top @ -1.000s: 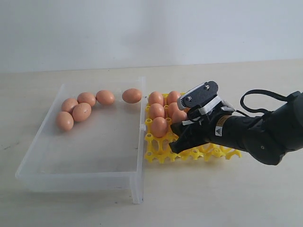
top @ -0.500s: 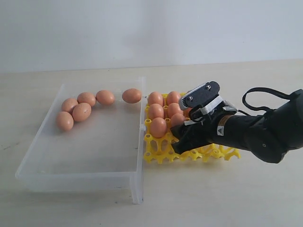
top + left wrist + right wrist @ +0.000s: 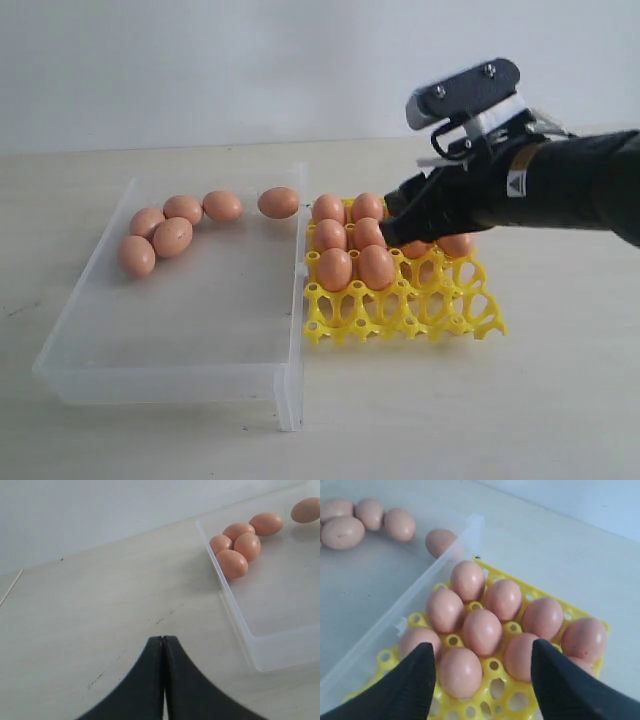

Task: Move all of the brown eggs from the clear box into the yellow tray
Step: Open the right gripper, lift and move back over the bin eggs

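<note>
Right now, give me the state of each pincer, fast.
Left pincer: closed, holding nothing.
Right pincer: open, empty, above the bright yellow plastic egg tray.

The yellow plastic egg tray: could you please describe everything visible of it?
The bright yellow plastic egg tray is a square open lattice of cups with pointed posts, lying flat on the pale table right beside the clear plastic box. Smooth brown eggs sit in its far cups; the nearest row is empty.
</note>
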Action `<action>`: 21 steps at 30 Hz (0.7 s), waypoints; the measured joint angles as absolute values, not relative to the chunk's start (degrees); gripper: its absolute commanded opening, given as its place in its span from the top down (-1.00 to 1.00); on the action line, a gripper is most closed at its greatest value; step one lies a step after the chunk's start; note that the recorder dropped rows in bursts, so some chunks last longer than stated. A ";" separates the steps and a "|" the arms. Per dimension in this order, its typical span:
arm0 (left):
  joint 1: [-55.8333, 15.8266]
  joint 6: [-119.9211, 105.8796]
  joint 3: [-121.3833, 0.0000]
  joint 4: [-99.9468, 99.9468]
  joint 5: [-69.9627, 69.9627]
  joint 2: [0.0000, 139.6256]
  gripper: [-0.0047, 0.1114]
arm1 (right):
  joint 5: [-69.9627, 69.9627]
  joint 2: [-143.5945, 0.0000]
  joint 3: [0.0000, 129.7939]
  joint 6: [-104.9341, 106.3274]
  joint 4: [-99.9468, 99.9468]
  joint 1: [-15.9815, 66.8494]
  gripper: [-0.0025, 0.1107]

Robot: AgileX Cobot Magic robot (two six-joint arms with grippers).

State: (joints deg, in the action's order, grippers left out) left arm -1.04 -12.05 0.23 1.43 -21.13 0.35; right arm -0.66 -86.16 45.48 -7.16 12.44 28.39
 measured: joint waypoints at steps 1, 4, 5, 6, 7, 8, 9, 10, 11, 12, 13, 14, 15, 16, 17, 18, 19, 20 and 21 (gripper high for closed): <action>-1.04 -12.05 0.23 1.43 -21.13 0.35 0.92 | -3.69 -86.03 47.58 -7.26 11.23 29.53 -0.01; -1.04 -12.05 0.23 1.43 -21.13 0.35 0.92 | -12.35 -87.36 54.79 -5.73 7.32 33.26 -0.06; -1.04 -12.05 0.23 1.43 -21.13 0.35 0.92 | -14.28 -88.28 57.35 -5.46 6.17 34.23 -0.06; -1.04 -12.05 0.23 1.43 -21.13 0.35 0.92 | -16.25 -89.77 59.45 -5.20 4.73 35.38 -0.06; -1.04 -12.05 0.23 1.43 -21.13 0.35 0.92 | -17.77 -91.57 62.59 -5.06 2.00 36.41 -0.06; -1.04 -12.05 0.23 1.43 -21.13 0.35 0.92 | -18.91 -93.63 64.77 -4.96 0.00 37.33 -0.06; -1.04 -12.05 0.23 1.43 -21.13 0.35 0.92 | -19.54 -95.41 67.54 -4.83 -2.65 37.98 -0.06; -1.04 -12.05 0.23 1.43 -21.13 0.35 0.92 | -20.19 -97.80 70.44 -4.72 -5.67 38.65 -0.06; -1.04 -12.05 0.23 1.43 -21.13 0.35 0.92 | -20.67 -100.30 72.84 -4.72 -8.32 39.14 -0.06; -1.04 -12.05 0.23 1.43 -21.13 0.35 0.92 | -21.22 -102.87 75.97 -4.86 -11.55 39.62 -0.06; -1.04 -12.05 0.23 1.43 -21.13 0.35 0.92 | -21.78 -105.49 79.13 -5.56 -14.19 39.99 -0.06; -1.04 -12.05 0.23 1.43 -21.13 0.35 0.92 | -22.40 -108.17 82.35 -6.90 -16.05 40.19 -0.06; -1.04 -12.05 0.23 1.43 -21.13 0.35 0.92 | -22.98 -110.31 85.60 -8.12 -17.34 40.43 -0.06; -1.04 -12.05 0.23 1.43 -21.13 0.35 0.92 | -23.87 -113.02 88.79 -9.68 -18.21 40.54 -0.06; -1.04 -12.05 0.23 1.43 -21.13 0.35 0.92 | -24.93 -115.68 92.02 -10.98 -18.79 40.65 -0.06; -1.04 -12.05 0.23 1.43 -21.13 0.35 0.92 | -26.43 -117.80 94.55 -11.98 -18.93 40.77 -0.06; -1.04 -12.05 0.23 1.43 -21.13 0.35 0.92 | -28.09 -120.41 97.69 -13.36 -19.19 40.77 -0.06; -1.04 -12.05 0.23 1.43 -21.13 0.35 0.92 | -29.72 -122.95 100.76 -14.83 -19.44 40.88 -0.06; -1.04 -12.05 0.23 1.43 -21.13 0.35 0.92 | -31.10 -125.41 103.16 -16.14 -19.43 40.95 -0.06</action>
State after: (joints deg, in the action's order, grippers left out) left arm -1.04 -12.05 0.23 1.43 -21.13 0.35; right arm -31.10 -125.41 103.16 -16.14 -19.43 40.95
